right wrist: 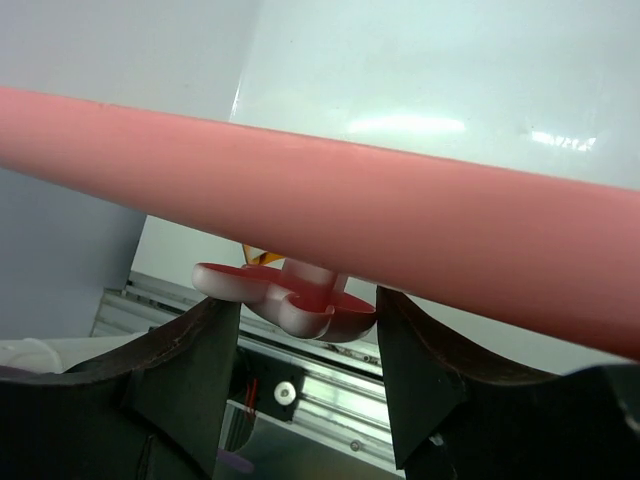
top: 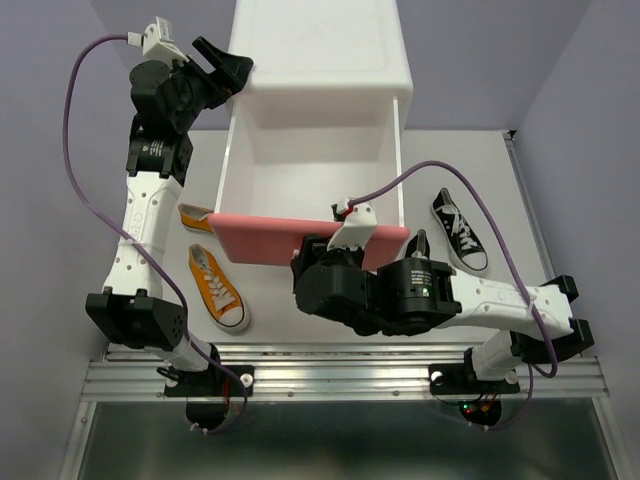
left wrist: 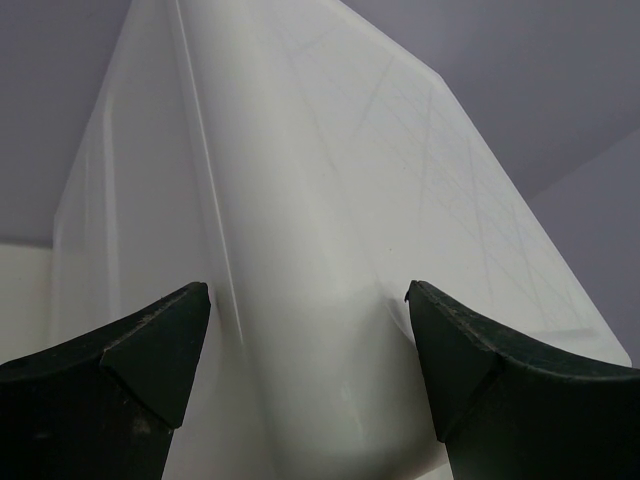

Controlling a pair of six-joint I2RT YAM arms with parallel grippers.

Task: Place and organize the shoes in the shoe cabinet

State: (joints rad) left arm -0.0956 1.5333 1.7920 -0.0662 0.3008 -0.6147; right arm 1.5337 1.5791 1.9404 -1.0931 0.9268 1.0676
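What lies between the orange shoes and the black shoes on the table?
The pulled-out drawer's pink front, with the right hand gripping its knob. The top view shows the span; the right wrist view shows the grip.

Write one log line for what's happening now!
drawer: open, empty; right gripper: gripping knob; left gripper: open by cabinet; shoes: on table

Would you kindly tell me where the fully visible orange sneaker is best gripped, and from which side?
Probably from above, across the midfoot of the orange sneaker, pinching its two long sides: it lies sole-down, laces up, and is narrowest across its width.
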